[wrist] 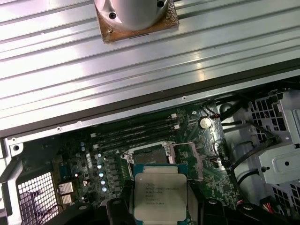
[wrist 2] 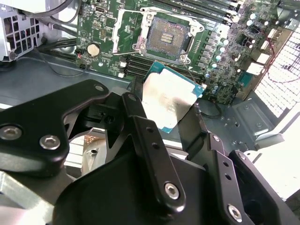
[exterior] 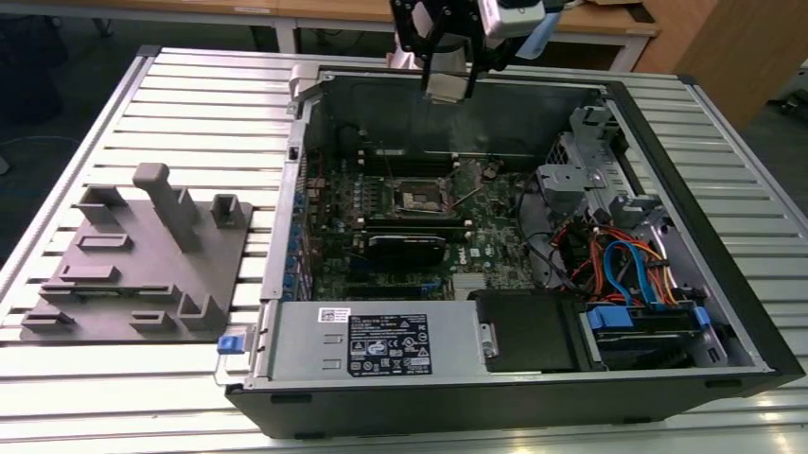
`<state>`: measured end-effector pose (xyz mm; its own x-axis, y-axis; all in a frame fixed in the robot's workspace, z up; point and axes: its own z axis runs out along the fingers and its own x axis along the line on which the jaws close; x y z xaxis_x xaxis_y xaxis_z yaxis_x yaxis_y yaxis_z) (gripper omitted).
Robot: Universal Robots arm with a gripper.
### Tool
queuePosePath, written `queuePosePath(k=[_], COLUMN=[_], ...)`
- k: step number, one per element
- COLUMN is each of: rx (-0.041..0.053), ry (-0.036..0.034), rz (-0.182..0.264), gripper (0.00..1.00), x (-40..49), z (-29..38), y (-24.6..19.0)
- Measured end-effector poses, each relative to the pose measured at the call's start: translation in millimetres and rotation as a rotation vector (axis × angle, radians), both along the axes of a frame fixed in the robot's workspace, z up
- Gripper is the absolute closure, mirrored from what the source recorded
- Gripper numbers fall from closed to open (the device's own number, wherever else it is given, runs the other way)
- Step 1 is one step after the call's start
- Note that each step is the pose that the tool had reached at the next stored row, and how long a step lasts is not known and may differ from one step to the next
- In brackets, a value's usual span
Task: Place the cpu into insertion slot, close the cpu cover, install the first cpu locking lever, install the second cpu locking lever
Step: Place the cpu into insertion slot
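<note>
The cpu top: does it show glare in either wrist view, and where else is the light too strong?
In the second wrist view a white glare patch washes out much of the cpu, held in the gripper. In the first wrist view its top is evenly lit, while the ribbed metal table carries bright streaks.

We see several lines of dark print on the cpu (wrist: 159,194) lid in the first wrist view, perhaps too faint to read. In the exterior view, a black label (exterior: 388,346) with white print and a small white sticker (exterior: 332,315) sit on the grey metal housing (exterior: 293,352). We can read neither.
</note>
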<state>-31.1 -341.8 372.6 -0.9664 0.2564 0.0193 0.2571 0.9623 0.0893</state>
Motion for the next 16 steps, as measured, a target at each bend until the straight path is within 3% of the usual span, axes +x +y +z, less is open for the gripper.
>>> queuePosePath(k=[9, 16], rx=[0.0, -0.0001], ry=[0.0, 0.0], rz=[-0.008, -0.068], gripper=[0.46, 0.46], x=[0.0, 0.0], z=[0.0, -0.1], y=[0.0, 0.0])
